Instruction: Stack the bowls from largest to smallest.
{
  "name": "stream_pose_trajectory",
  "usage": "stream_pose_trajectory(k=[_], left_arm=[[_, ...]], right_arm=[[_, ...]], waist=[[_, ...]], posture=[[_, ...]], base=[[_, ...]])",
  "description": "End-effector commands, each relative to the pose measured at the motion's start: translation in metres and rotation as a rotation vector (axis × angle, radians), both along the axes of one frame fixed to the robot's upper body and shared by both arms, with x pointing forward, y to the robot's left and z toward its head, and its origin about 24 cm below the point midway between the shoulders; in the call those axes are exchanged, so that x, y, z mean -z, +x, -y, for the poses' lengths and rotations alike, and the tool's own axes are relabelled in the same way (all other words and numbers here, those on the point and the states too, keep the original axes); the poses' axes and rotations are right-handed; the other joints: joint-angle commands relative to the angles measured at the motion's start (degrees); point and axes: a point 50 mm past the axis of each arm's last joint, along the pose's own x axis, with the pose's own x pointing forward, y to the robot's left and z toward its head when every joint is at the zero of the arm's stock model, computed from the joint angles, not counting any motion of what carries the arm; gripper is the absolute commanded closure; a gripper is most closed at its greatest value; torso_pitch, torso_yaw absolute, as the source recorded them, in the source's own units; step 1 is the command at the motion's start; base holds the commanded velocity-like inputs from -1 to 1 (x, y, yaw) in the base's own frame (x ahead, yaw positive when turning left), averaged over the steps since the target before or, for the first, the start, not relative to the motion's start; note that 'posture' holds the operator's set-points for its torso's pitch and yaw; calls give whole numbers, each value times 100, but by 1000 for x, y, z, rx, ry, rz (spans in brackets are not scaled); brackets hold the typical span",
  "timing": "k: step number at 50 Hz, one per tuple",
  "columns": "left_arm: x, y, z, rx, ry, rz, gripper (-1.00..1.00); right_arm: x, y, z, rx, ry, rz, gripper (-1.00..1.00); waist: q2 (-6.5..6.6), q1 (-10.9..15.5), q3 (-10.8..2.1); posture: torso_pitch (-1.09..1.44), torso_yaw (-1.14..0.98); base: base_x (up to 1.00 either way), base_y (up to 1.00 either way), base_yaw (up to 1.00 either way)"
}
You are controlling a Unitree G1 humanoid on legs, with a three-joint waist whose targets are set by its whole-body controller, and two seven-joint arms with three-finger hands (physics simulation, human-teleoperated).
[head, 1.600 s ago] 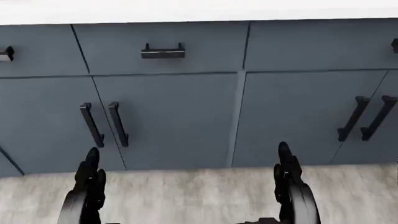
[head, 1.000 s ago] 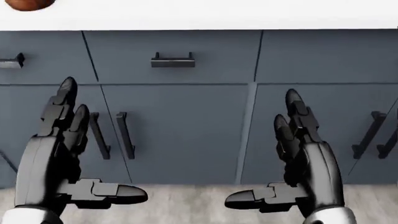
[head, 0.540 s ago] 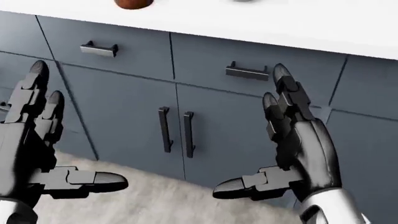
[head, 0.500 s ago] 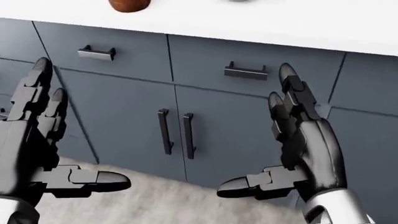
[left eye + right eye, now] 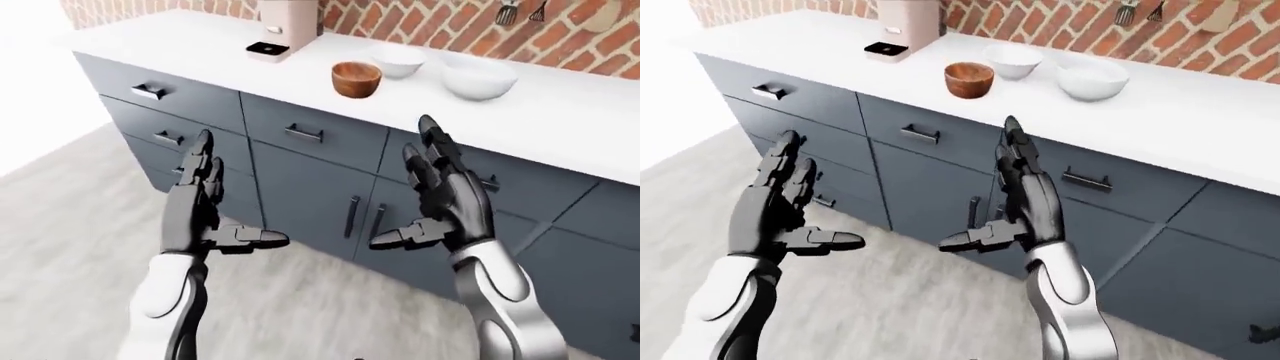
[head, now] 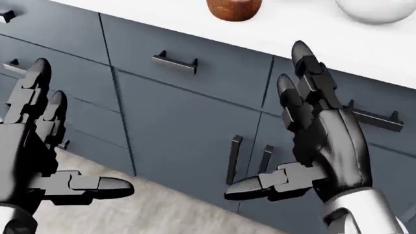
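Three bowls stand on the white counter (image 5: 560, 112): a small brown wooden bowl (image 5: 356, 79), a white bowl (image 5: 397, 61) behind it, and a larger white bowl (image 5: 480, 78) to its right. The brown bowl also shows at the top of the head view (image 6: 234, 9). My left hand (image 5: 215, 202) and right hand (image 5: 425, 199) are both open and empty, fingers up, held in front of the grey cabinets below the counter, well short of the bowls.
Grey cabinet doors and drawers (image 5: 310, 165) with black handles run under the counter. A pink appliance (image 5: 285, 26) stands on the counter left of the bowls. A brick wall (image 5: 600, 37) with hanging utensils is behind. Wood floor (image 5: 80, 247) lies at lower left.
The camera has swung, so the cabinets shifted and the brown bowl moved right along the top of the head view. Both hands stay raised and open.
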Motion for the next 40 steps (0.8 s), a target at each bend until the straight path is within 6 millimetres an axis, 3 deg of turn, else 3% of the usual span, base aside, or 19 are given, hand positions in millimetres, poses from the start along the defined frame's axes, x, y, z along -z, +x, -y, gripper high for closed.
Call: stream_pose_trajectory(k=[1, 2, 4, 5, 8, 11, 13, 14, 15, 18, 21, 22, 26, 27, 28, 29, 34, 37, 40], left_arm=[[-17, -3, 7, 41, 7, 94, -100], [-18, -4, 7, 41, 8, 95, -100], [-19, -4, 8, 43, 11, 99, -100], [-20, -4, 8, 43, 11, 100, -100], [-25, -7, 9, 47, 15, 107, -100], [-29, -8, 8, 47, 20, 113, -100], [-28, -8, 8, 48, 20, 113, -100], [-27, -8, 8, 47, 20, 113, -100], [-27, -8, 8, 47, 20, 112, -100], [-26, -7, 9, 48, 21, 111, -100], [-26, -7, 9, 49, 22, 111, -100], [-26, -7, 9, 50, 22, 111, -100], [-27, -7, 9, 50, 23, 112, -100], [-27, -7, 8, 49, 22, 113, -100], [-27, -7, 8, 49, 22, 113, -100], [-28, -7, 8, 50, 23, 113, -100], [-28, -7, 9, 51, 23, 115, -100], [-29, -6, 10, 53, 25, 115, -100], [-30, -6, 11, 54, 27, 116, -100]], right_arm=[[-11, -3, 7, 41, 0, 59, -100], [-13, -4, 8, 44, -1, 65, -100], [-17, -7, 9, 36, 6, 79, -100], [-18, -7, 10, 43, 6, 79, -100], [-22, -11, 12, 48, 12, 85, -100], [-25, -13, 15, 56, 16, 93, -100], [-24, -14, 14, 57, 11, 94, -100], [-24, -14, 14, 57, 10, 93, -100], [-24, -15, 14, 58, 9, 92, -100], [-23, -15, 14, 56, 8, 90, -100], [-24, -13, 15, 77, -21, 97, -100], [-23, -13, 15, 73, -15, 97, -100], [-22, -13, 13, 64, -21, 93, -100], [-22, -12, 13, 63, -19, 91, -100], [-22, -12, 13, 63, -17, 90, -100], [-22, -12, 12, 63, -17, 91, -100], [-23, -12, 13, 62, -13, 91, -100], [-23, -11, 12, 59, -13, 95, -100], [-24, -12, 13, 60, -15, 98, -100]], waist=[[0, -113, -88], [-268, -247, -67], [-312, -37, -37], [-301, -319, -77], [-201, -221, -137], [159, -69, -128], [769, 148, -271], [385, 55, -145], [461, 85, -188], [426, 73, -312], [229, 231, -276], [248, 112, -238], [-232, 239, -177], [-444, 222, -322], [-208, 117, -118], [-128, 118, -10], [164, 84, 51], [175, 184, -129], [58, 312, -136]], posture=[[0, 0], [0, 0], [0, 0], [0, 0], [0, 0], [0, 0], [0, 0], [0, 0], [0, 0], [0, 0], [0, 0], [0, 0], [0, 0], [0, 0], [0, 0], [0, 0], [0, 0], [0, 0], [0, 0]], base=[[14, -6, 0], [13, -7, 0], [2, -48, 0], [0, 0, -100], [0, 0, -100], [0, 0, -100], [0, 0, -100], [0, 0, -100], [0, 0, -100], [0, 0, -100], [0, -5, -67], [0, 0, 0], [0, 0, 0], [18, -17, 0], [25, -30, 0], [27, -30, 0], [45, -45, 0], [55, -55, 0], [55, -55, 0]])
